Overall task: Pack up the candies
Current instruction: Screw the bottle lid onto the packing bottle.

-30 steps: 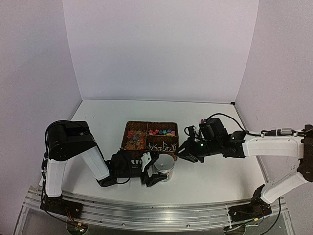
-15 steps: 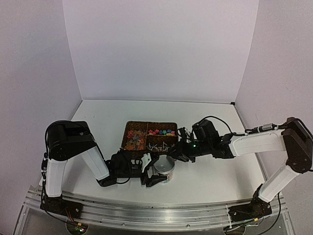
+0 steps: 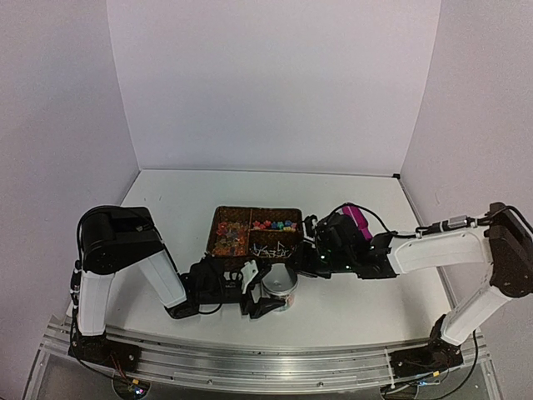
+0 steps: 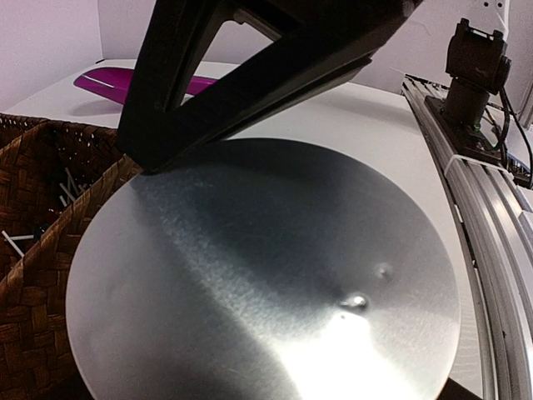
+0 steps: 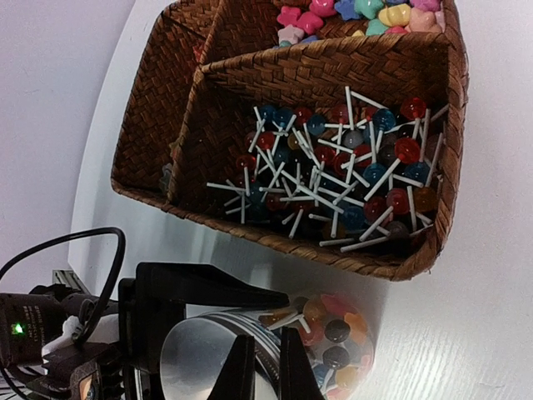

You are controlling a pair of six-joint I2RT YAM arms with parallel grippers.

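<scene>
A clear jar [image 3: 281, 287] with a silver lid [image 4: 266, 283] stands upright in front of the basket [image 3: 254, 208]. My left gripper [image 3: 271, 292] holds the jar, and its black fingers [image 5: 216, 287] flank the jar. Mixed-colour candies [image 5: 333, 342] show through the glass. More candies [image 5: 333, 167] on white sticks fill a basket compartment, with pastel ones [image 5: 358, 12] behind it. My right gripper [image 5: 266, 371] is shut and holds nothing, its tips over the lid's rim [image 5: 196, 358]. From above, the right gripper [image 3: 310, 260] sits just right of the jar.
A magenta scoop [image 3: 356, 218] lies on the table behind my right arm, and the scoop [image 4: 125, 83] also shows past the lid. The woven basket [image 5: 291, 233] stands close behind the jar. The rail [image 4: 500, 250] runs along the near edge.
My right arm has moved left to the jar and its jaws have closed. The left arm and the jar have not moved.
</scene>
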